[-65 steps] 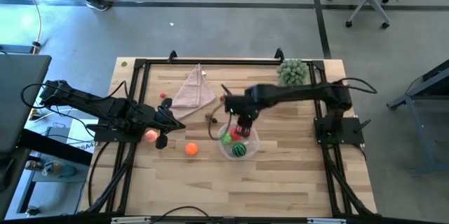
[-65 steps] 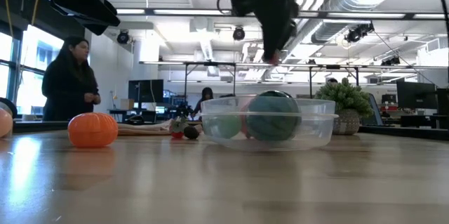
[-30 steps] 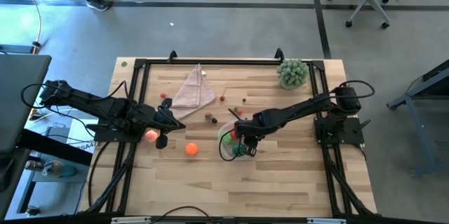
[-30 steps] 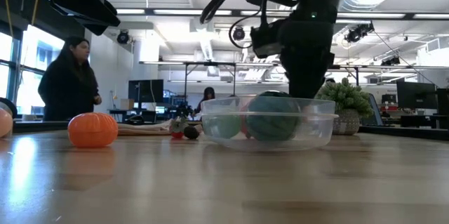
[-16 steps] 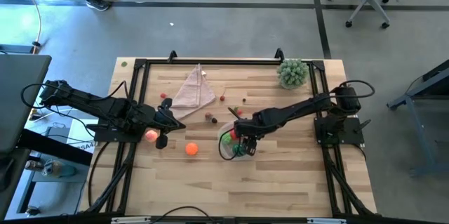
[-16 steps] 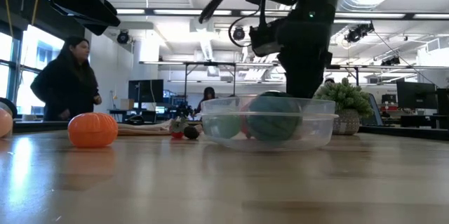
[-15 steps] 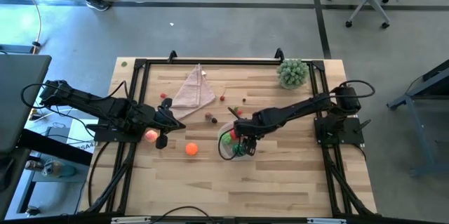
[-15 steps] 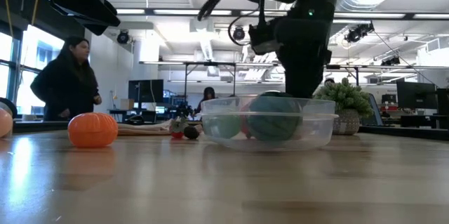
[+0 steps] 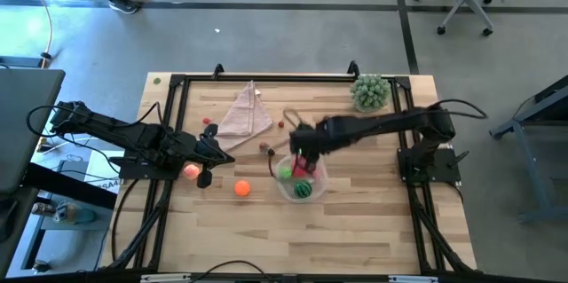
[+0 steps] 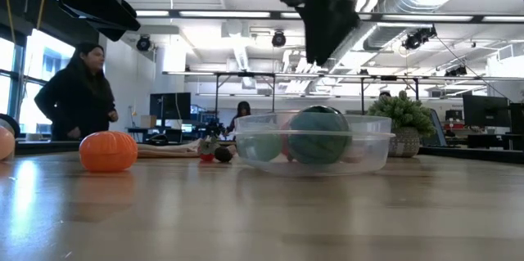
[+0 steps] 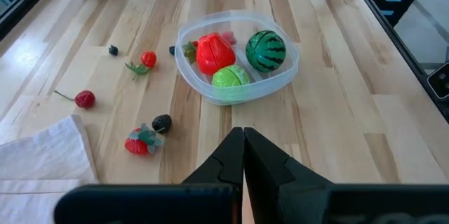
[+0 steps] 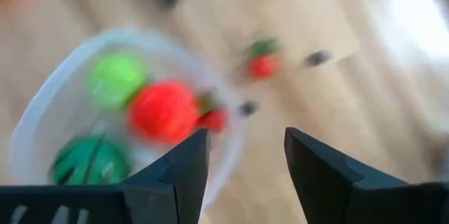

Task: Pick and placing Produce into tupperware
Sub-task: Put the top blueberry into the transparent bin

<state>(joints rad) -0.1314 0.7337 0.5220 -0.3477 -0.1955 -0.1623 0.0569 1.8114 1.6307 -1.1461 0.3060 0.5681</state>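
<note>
The clear tupperware (image 11: 280, 76) stands mid-table and holds a red apple (image 11: 214, 53), a green apple (image 11: 230, 76), a striped melon (image 11: 266, 50) and a small red piece (image 12: 214, 119). My right gripper (image 12: 245, 161) hangs open above the tub's far side (image 9: 297, 154), high over it in the low view (image 10: 315, 58), with nothing between its fingers. My left gripper (image 11: 243, 136) waits shut at the table's left (image 9: 222, 157). Next to it lies the pink peach (image 9: 191, 171). The orange (image 9: 242, 188) rests on the table left of the tub.
Small berries lie loose on the wood beyond the tub: a strawberry (image 11: 139, 143), a dark berry (image 11: 162, 122), a cherry (image 11: 84, 99) and a red leafy one (image 11: 147, 59). A folded pink cloth (image 9: 244, 114) and a bushy plant (image 9: 370, 92) sit toward the far edge.
My right gripper has risen from down inside the tupperware to well above its rim, drifting a little toward the far edge and tipping. The fruits in the tub have stayed where they were.
</note>
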